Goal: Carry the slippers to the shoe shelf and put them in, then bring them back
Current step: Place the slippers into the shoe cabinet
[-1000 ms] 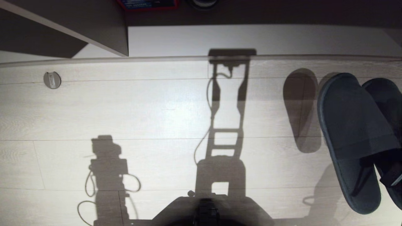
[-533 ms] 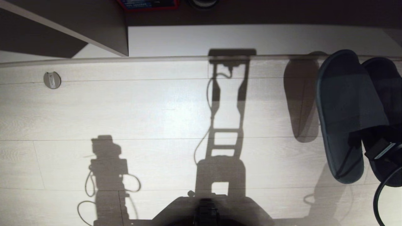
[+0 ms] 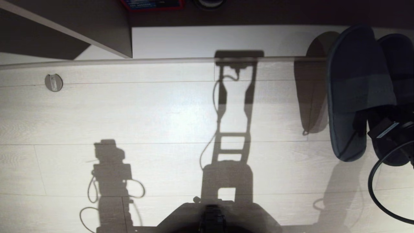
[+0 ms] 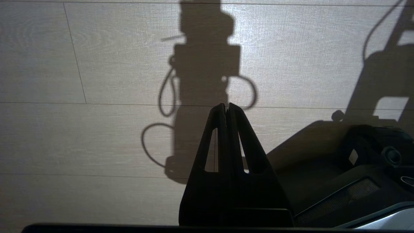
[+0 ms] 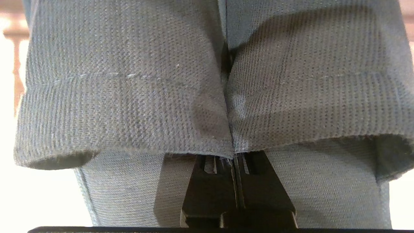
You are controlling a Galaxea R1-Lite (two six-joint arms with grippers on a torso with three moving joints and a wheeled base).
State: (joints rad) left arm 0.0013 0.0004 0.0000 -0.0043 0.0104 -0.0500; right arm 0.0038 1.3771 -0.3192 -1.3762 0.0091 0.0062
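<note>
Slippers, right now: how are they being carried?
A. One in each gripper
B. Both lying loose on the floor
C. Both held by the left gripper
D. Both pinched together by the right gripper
D: the right gripper is shut on the inner upper edges of both slippers, while the left gripper is shut on nothing over the floor.

The slippers [image 3: 359, 87], a dark charcoal-grey fabric pair with closed rounded toes, hang side by side above the pale plank floor, toes over the front edge of the shoe shelf [image 3: 226, 42]. Their inner upper edges are pinched together. The shelf's light bottom plank lies bare beside a slanted panel.
</note>
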